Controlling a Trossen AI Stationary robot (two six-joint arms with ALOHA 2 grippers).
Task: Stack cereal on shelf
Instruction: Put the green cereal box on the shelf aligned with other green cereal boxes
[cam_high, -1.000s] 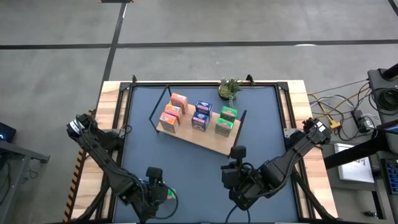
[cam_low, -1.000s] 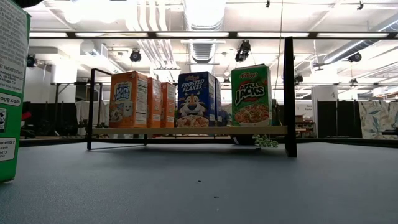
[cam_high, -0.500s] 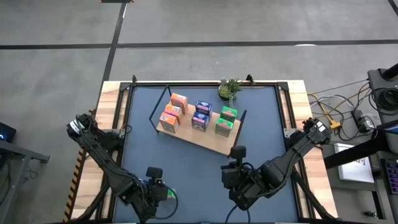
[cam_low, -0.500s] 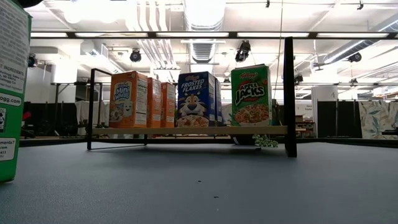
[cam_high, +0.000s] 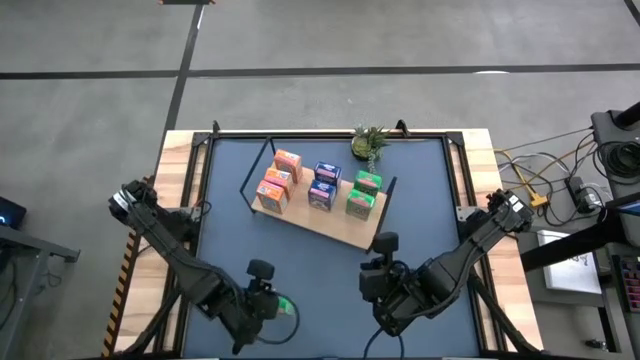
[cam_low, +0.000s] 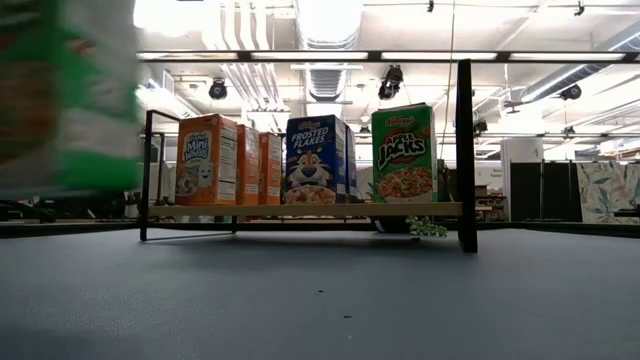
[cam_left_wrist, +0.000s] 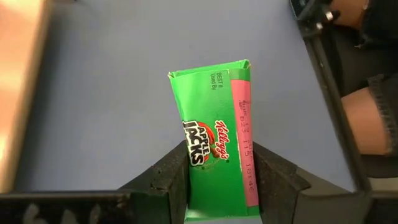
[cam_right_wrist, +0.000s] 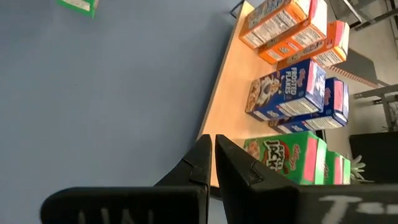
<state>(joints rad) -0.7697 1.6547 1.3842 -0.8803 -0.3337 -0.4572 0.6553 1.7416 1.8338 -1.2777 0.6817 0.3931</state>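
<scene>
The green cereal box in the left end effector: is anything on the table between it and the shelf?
Nothing visible. The left end effector grips the green cereal box near the table's front edge, and only bare blue tabletop lies between it and the shelf. The small plant stands behind the shelf, out of the way.

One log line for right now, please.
left gripper: shut on green cereal box, near table edge | right gripper: shut, empty, waiting | shelf: orange, blue, green boxes standing

High view straight down; low view level; both share shelf (cam_high: 330, 215) and boxes.
</scene>
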